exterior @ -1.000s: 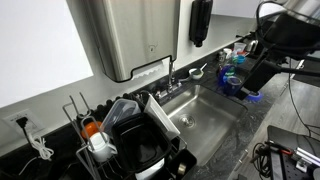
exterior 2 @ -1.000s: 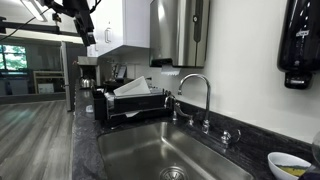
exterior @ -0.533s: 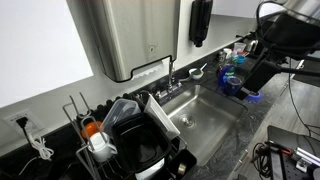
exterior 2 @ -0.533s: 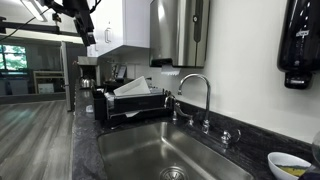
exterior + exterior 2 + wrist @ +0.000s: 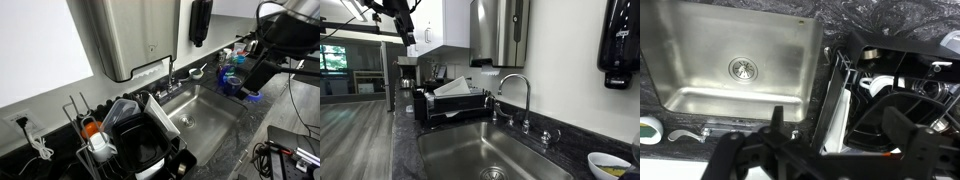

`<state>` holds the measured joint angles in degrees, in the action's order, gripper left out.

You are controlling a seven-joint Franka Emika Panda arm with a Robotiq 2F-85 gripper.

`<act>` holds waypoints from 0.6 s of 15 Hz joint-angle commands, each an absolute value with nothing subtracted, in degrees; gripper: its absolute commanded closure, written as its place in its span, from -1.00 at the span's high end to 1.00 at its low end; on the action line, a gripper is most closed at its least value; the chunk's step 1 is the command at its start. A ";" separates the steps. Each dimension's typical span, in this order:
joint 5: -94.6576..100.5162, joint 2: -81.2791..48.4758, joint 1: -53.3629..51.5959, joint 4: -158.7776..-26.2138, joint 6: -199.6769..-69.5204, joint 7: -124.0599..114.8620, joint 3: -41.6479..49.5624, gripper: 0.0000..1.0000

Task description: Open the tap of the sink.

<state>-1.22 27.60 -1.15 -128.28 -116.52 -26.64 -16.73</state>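
Observation:
The sink is a steel basin (image 5: 205,115) with a round drain, set in a dark speckled countertop; it shows in both exterior views (image 5: 470,155) and from above in the wrist view (image 5: 700,40). The tap (image 5: 170,76) is a thin chrome gooseneck (image 5: 517,92) with small handles behind the basin. In the wrist view only chrome bits (image 5: 708,130) show at the basin's back edge. My gripper (image 5: 835,125) is open and empty, high above the sink and dish rack, far from the tap. It shows at the arm's end in both exterior views (image 5: 248,84) (image 5: 409,36).
A black dish rack (image 5: 135,140) (image 5: 450,100) (image 5: 890,90) with dishes stands beside the basin. A large steel dispenser box (image 5: 130,35) (image 5: 500,30) and a black soap dispenser (image 5: 200,20) (image 5: 620,45) hang on the wall. Blue items (image 5: 232,72) and a bowl (image 5: 610,163) sit beside the sink.

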 commanded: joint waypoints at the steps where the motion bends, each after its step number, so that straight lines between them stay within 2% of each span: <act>1: -0.32 26.99 -1.58 -128.50 -117.01 -27.39 -15.60 1.00; 9: 4.42 23.33 -0.19 -131.86 -126.88 -18.14 -8.92 1.00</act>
<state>2.73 25.55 -0.66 -130.15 -122.04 -23.76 -11.61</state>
